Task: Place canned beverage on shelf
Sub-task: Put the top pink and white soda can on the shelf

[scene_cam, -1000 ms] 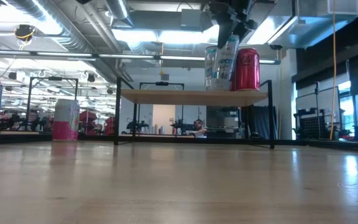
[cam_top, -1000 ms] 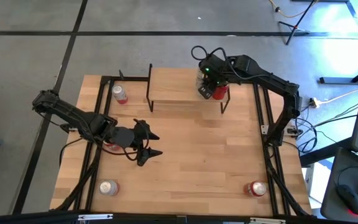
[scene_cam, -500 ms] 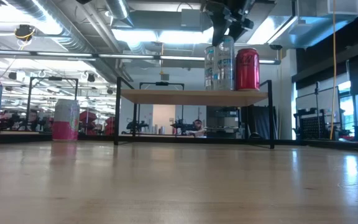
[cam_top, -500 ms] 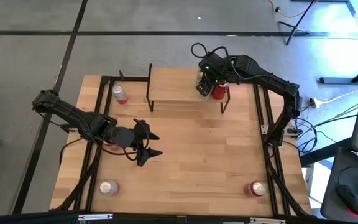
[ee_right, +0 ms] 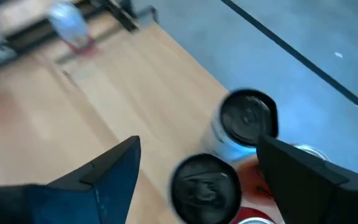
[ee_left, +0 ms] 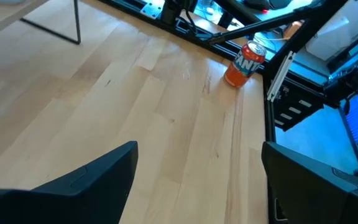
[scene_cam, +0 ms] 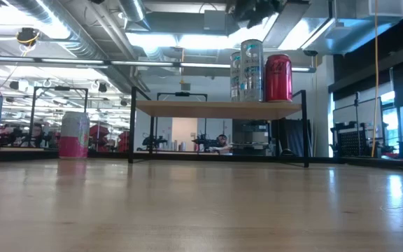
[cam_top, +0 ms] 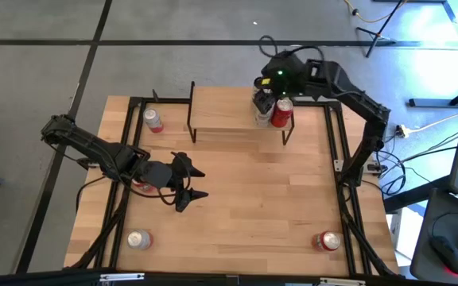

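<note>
Pale silver-blue canned beverage (scene_cam: pixel 252 70) stands upright on the shelf (scene_cam: pixel 215 108), just below the right pincer (cam_top: pixel 265 89), whose fingers are apart, so retreat straight upward to avoid toppling the 4 cans.

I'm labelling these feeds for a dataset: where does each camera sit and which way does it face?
High: overhead, straight down; both arms, shelf.
Low: table height, level across; shelf with pale can and red can.
Left wrist: forward past open left end effector to orange can.
Right wrist: down past open right end effector on can tops.
Shared: high and low both show the shelf's cans.
</note>
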Action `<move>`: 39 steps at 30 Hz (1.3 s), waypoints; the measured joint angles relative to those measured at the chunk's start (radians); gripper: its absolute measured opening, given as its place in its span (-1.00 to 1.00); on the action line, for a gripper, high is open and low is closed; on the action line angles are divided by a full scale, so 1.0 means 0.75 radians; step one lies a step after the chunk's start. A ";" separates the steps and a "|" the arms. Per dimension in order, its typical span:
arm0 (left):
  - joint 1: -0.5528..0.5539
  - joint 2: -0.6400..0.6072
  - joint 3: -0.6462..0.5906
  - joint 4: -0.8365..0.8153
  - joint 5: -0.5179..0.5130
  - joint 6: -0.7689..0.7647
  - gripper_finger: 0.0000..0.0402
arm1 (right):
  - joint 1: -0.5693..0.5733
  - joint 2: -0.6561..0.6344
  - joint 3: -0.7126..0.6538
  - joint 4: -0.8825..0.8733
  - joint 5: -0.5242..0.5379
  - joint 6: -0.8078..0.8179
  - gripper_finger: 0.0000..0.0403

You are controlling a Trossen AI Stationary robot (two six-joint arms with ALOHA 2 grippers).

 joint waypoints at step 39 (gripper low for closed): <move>0.701 0.008 0.431 -1.413 -0.165 -0.464 0.69 | 1.071 -0.555 -1.117 0.144 0.247 0.588 0.53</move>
